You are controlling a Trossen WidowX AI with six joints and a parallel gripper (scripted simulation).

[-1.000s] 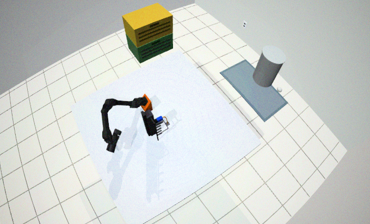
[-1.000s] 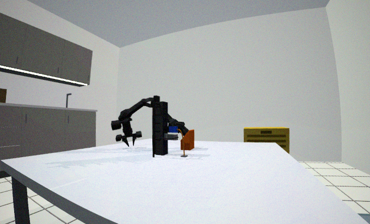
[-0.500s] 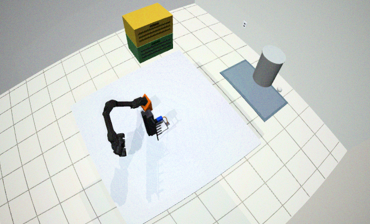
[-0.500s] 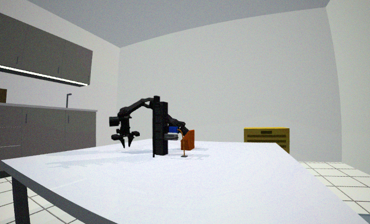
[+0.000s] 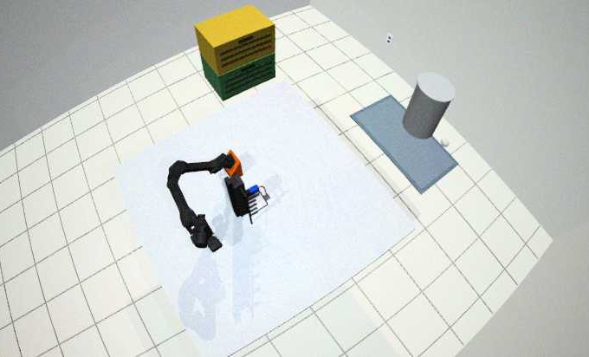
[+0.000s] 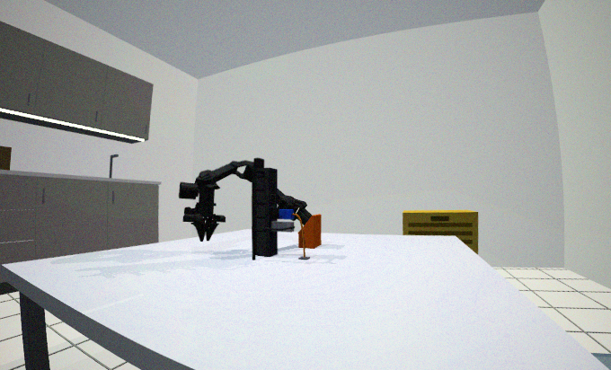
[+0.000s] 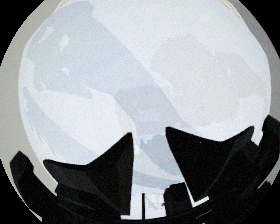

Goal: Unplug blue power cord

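Right now the tool (image 6: 205, 233) hangs just over the worktop (image 6: 344, 294) with its tips pointing straight down, fingers partly apart and nothing between them; the wrist view shows only pale surface and shadow in the gap. It is touching neither plug, cord nor strip.

Going outward from the tool, the first thing met is the power strip (image 6: 264, 213), a tall black block standing upright on the worktop, its long axis vertical. It stands beside the tool, between it and the work. The blue plug (image 6: 286, 213) sits on the far face of that strip, partway up, higher than the tool's tips, and it looks to be seated in a socket. It juts sideways off the strip, pointing away from the tool. From above, the blue plug (image 5: 253, 190) shows on the opposite side of the strip (image 5: 238, 196) from the tool (image 5: 210, 242). A thin orange-brown wire (image 6: 301, 236) drops from near the plug to the worktop; I can't tell whether that is its cord. The orange arm base (image 6: 310, 231) sits just beyond.

So my judgement is that the tool must rise and pass round the strip to its far face, then pull along the plug's sideways axis.
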